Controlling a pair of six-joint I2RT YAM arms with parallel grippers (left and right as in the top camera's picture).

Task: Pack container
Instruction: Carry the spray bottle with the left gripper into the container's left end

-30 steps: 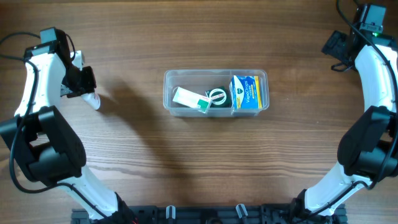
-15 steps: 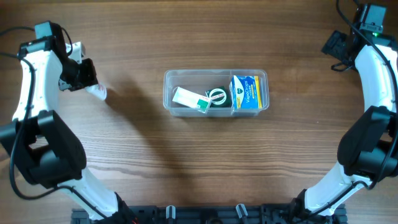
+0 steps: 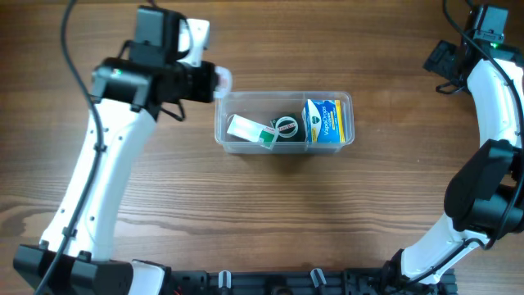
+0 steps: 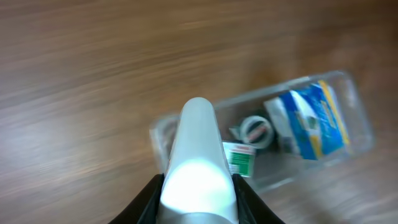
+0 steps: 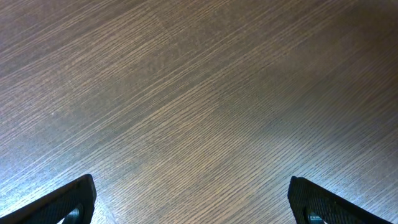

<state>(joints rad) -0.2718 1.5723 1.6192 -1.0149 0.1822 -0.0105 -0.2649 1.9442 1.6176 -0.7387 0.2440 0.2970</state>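
The clear plastic container (image 3: 350, 100) sits mid-table and holds a white-and-green box (image 3: 250, 130), a round dark tin (image 3: 286, 127) and a blue-and-white box (image 3: 325, 121). It also shows in the left wrist view (image 4: 354, 87). My left gripper (image 3: 214, 82) is shut on a white bottle (image 4: 196, 162) and holds it above the container's left end; the bottle's tip (image 3: 222, 79) shows in the overhead view. My right gripper (image 5: 193, 199) is open and empty over bare wood at the far right back; its arm (image 3: 491, 82) shows in the overhead view.
The wooden table (image 3: 270, 213) spreads all round the container. A dark rail (image 3: 270, 283) runs along the front edge.
My left arm has swung from the far left to the container's left end, carrying the white bottle. The right arm has not moved.
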